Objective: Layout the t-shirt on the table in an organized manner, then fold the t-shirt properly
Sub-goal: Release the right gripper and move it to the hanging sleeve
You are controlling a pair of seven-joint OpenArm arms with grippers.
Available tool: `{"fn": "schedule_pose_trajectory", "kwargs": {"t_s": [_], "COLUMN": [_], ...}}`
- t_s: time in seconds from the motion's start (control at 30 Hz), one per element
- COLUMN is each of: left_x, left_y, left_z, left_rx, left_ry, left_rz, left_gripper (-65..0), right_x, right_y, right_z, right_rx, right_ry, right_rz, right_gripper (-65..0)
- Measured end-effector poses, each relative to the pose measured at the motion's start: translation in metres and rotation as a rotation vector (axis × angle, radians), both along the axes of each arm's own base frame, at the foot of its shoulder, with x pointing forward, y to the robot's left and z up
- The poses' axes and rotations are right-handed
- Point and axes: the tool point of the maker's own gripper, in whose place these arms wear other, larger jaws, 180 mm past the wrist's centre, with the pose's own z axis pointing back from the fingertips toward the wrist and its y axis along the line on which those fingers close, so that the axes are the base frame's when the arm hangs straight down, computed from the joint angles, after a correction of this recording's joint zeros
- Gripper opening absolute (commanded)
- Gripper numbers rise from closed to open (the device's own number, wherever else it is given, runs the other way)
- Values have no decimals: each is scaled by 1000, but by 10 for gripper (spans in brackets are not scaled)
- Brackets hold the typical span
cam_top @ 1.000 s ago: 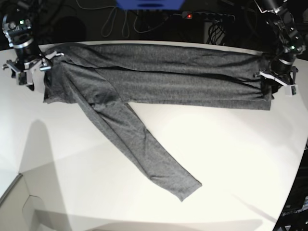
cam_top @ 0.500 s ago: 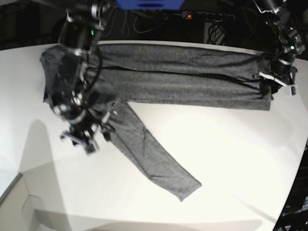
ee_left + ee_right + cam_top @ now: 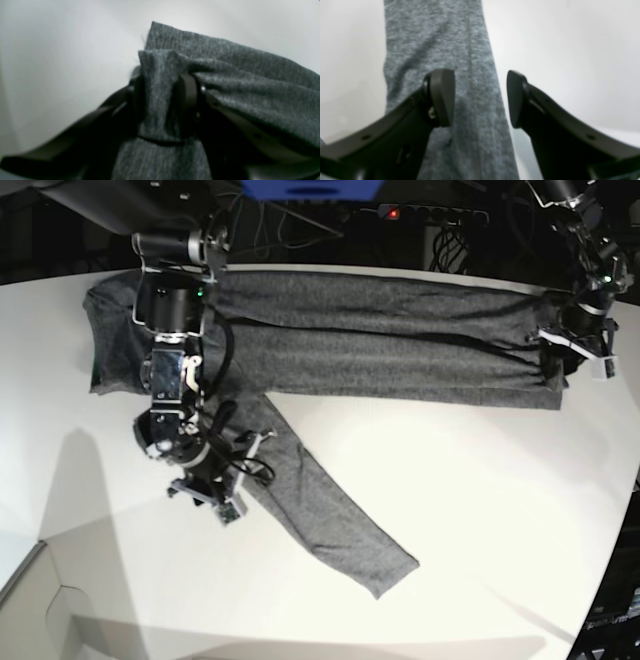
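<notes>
The dark grey t-shirt point(image 3: 380, 345) lies in a long band across the far side of the white table point(image 3: 470, 510). One sleeve point(image 3: 320, 510) runs diagonally toward the front. My left gripper point(image 3: 576, 356) is at the shirt's right end. In the left wrist view the left gripper point(image 3: 162, 93) is shut on a bunched fold of the t-shirt point(image 3: 250, 82). My right gripper point(image 3: 222, 498) hovers at the sleeve's upper left edge. In the right wrist view the right gripper point(image 3: 480, 97) is open, with the sleeve point(image 3: 440, 45) lying flat under it, beneath the left finger point(image 3: 442, 97) and the gap between the fingers.
A power strip with a red light point(image 3: 430, 213), cables and a blue object point(image 3: 310, 188) sit behind the table. The table's curved edge point(image 3: 612, 560) runs down the right side. A grey panel point(image 3: 30, 605) lies at the bottom left corner.
My right arm has swung from the shirt's far left corner down to the sleeve, and the corner now lies free. The left arm has stayed at the right end.
</notes>
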Motion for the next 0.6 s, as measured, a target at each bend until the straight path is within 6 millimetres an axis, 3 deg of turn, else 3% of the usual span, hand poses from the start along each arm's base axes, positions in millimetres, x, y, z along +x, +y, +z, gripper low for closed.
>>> {"fn": "schedule_pose_trajectory", "kwargs": {"t_s": [0.17,0.27,0.6], "left_x": [0,0,0], "left_y": [0,0,0], "left_z": [0,0,0], "left_rx": [-1,-2,-3], "left_ry": [-1,-2,-1], "left_rz": [0,1,2], "left_gripper": [-429,-429,-429], "right_x": [-10,-13,-2], "right_y": [23,22,7], "right_z": [-19,-26,-18], "right_rx": [53,59,45], "right_ry": [26,41,-9], "right_rz": [53,52,3], "right_gripper": [-317,-319,-319]}}
